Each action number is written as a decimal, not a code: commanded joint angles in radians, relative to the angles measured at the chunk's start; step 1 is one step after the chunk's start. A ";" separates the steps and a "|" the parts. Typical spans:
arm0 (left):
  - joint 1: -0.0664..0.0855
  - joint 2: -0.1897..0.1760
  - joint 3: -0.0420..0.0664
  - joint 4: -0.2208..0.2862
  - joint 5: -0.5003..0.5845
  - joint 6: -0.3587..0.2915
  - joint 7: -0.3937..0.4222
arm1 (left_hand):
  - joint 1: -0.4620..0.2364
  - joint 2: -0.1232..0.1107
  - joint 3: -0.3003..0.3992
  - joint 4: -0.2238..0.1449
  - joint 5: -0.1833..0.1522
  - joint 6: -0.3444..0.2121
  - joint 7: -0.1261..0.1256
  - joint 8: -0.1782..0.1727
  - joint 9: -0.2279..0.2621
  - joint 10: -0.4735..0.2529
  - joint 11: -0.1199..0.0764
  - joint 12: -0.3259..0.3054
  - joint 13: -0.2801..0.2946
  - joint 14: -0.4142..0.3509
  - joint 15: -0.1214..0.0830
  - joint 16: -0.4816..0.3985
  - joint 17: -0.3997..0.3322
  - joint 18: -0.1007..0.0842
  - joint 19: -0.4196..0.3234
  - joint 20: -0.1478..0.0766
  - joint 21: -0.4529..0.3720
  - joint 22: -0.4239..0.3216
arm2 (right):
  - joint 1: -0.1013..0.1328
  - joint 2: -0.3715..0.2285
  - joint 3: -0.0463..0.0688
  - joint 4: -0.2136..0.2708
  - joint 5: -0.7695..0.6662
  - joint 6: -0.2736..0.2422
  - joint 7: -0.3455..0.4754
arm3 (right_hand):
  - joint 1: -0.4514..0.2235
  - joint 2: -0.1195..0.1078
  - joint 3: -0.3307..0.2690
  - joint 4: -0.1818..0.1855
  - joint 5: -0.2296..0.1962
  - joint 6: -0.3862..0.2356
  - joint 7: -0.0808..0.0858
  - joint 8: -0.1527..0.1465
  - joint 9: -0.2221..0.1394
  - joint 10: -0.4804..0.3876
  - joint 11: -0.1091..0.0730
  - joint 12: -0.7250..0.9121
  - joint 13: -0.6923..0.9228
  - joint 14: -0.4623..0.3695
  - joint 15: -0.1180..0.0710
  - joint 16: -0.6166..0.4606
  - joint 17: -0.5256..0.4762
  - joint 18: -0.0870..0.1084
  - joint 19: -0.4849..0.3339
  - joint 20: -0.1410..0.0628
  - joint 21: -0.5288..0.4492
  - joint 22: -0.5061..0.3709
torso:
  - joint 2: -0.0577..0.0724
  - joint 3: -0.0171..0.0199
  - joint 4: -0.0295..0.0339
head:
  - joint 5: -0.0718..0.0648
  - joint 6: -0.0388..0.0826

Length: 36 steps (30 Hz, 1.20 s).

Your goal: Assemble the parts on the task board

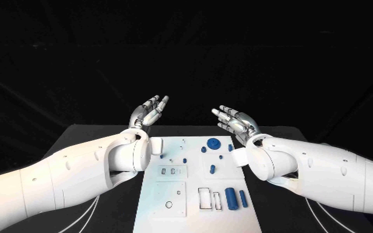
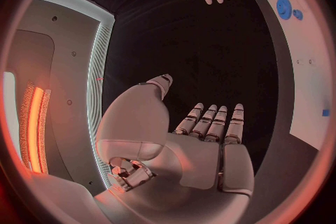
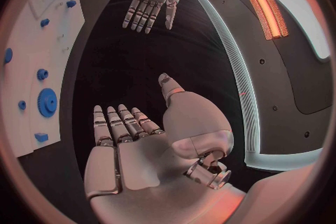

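I have both hands raised over the far end of the bench, palms turned toward each other, and neither is touching anything. The left hand point(image 1: 150, 111) has its fingers point(image 2: 213, 121) straight, slightly spread and holding nothing; the right hand point(image 1: 235, 120) is the same, fingers point(image 3: 119, 123) extended and apart, nothing held.

The task board point(image 1: 194, 211) lies on the bench point(image 1: 93, 136) between my two forearms, and most of it sits nearer to me than the fingers do. So the nearer parts are behind and below the fingertips, the far ones roughly below them: each hand has to come down before it can reach anything.

The large blue gear point(image 1: 213, 144) stands at the far end of the board, right of its middle, with small blue pieces beside it; my right hand is the nearer one to these. The blue cylinder point(image 1: 230, 194) and the slimmer blue pin point(image 1: 243, 198) lie at the near right of the board, their long axes running away from me, parallel to the board's long side. They are also on the right arm's side, just inboard of the forearm. The left half carries small slots and a ring-shaped mark point(image 1: 168, 204); I think these are sockets, though I can't be sure from here.

I can read no brand, label or lettering anywhere.
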<state>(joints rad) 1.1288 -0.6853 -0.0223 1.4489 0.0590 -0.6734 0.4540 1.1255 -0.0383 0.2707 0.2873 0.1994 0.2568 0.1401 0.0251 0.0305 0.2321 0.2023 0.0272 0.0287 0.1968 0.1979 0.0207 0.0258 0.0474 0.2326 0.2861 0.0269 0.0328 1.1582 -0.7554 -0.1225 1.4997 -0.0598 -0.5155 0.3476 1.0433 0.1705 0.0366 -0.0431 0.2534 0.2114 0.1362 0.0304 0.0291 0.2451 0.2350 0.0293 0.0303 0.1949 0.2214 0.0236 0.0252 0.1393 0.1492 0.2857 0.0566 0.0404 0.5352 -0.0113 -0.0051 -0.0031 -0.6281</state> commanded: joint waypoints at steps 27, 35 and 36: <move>0.021 -0.179 0.001 0.152 -0.038 0.192 -0.040 | 0.229 -0.065 -0.045 -0.035 0.000 0.685 0.078 0.114 0.043 0.773 -0.029 0.122 0.041 0.797 -0.057 0.176 0.075 0.135 0.566 0.001 0.225 0.085 | 0.109 -0.011 -0.007 -0.083 -0.964 0.138 -0.207 | 0.242 -0.090 0.198 -0.245 0.002 0.836 0.050 0.102 0.049 0.930 -0.110 0.068 0.036 1.006 -0.135 0.136 0.061 0.046 0.694 -0.075 0.341 0.123 | 0.070 0.0108 -0.0009 | -0.010 -0.007; 0.038 -0.219 0.007 0.219 -0.052 0.226 -0.072 | 0.258 -0.067 -0.051 -0.050 0.001 0.714 0.075 0.102 0.037 0.819 -0.039 0.110 0.039 0.869 -0.075 0.180 0.090 0.138 0.616 -0.012 0.248 0.087 | 0.139 0.004 -0.005 -0.093 -1.280 0.277 -0.364 | 0.201 -0.154 0.174 -0.232 -0.035 0.884 0.014 0.094 0.053 1.037 -0.156 0.076 0.060 1.249 -0.208 0.245 0.146 0.045 0.888 -0.154 0.451 0.170 | 0.118 0.0148 -0.0004 | -0.020 -0.004; 0.040 -0.224 0.008 0.227 -0.051 0.228 -0.073 | 0.259 -0.067 -0.051 -0.051 0.001 0.714 0.075 0.101 0.037 0.819 -0.039 0.108 0.039 0.870 -0.075 0.179 0.090 0.138 0.616 -0.012 0.248 0.087 | 0.142 0.006 -0.005 -0.090 -1.314 0.280 -0.377 | 0.201 -0.160 0.170 -0.232 -0.034 0.886 0.009 0.091 0.052 1.039 -0.161 0.074 0.063 1.284 -0.218 0.269 0.166 0.043 0.920 -0.169 0.472 0.180 | 0.124 0.0154 -0.0008 | -0.019 -0.003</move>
<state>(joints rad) 1.1643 -0.9048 -0.0166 1.6630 0.0291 -0.4996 0.4014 1.3709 -0.1053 0.2207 0.2398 0.1994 0.9665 0.2140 0.1309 0.0687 1.0469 0.1627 0.1391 0.0690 1.0605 0.1216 0.2013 0.1145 0.1717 0.8438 0.2750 0.2709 0.1195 1.2968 -0.7521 -0.1282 1.4058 -1.1400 -0.3309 0.0788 1.2608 0.0590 0.2075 -0.2771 0.2344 1.0412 0.1776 0.1233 0.0777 1.1933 0.1145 0.0956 0.0755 1.2684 0.0665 0.1959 0.1167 0.1700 0.8937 0.1888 0.4283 0.1776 0.6346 0.0023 -0.0049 -0.0211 -0.6336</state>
